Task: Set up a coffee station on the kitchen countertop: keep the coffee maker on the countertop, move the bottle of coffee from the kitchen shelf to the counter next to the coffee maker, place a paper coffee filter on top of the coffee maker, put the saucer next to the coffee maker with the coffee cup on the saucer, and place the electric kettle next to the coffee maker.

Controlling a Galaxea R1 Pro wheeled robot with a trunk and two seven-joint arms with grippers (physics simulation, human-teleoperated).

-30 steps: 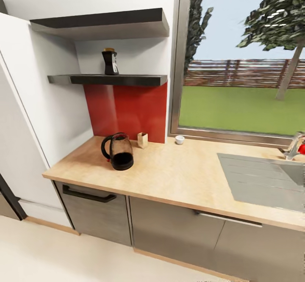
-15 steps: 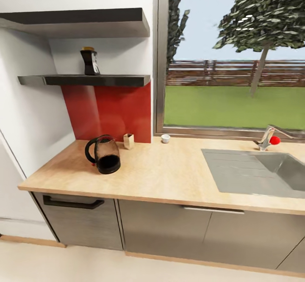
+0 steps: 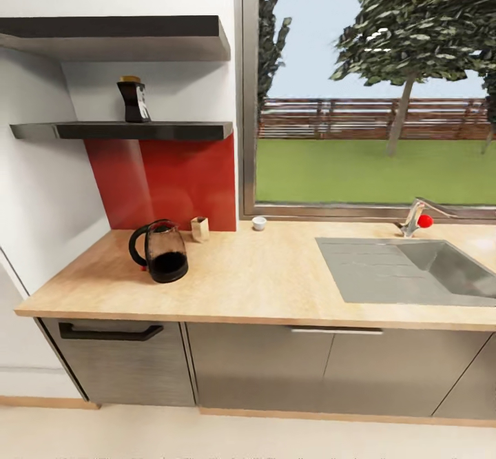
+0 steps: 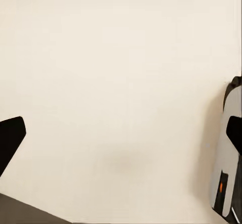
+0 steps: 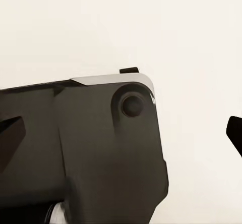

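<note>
Nearest, the left gripper (image 4: pixel 121 133) and the right gripper (image 5: pixel 121 128) are hanging over pale cream floor (image 4: pixel 111 57) — each with its dark fingertips spread wide, released, holding nothing. Beyond, a light wooden countertop (image 3: pixel 262 287) is carrying a dark glass electric kettle (image 3: pixel 158 251); a small tan box (image 3: pixel 200 229) and a tiny white cup (image 3: pixel 259 222) are sitting near the red backsplash (image 3: pixel 172 183). Farther up, the dark bottle of coffee (image 3: pixel 133 100) is standing upright on the black lower shelf (image 3: pixel 138 130) — well apart from the steel sink (image 3: pixel 413 273).
</note>
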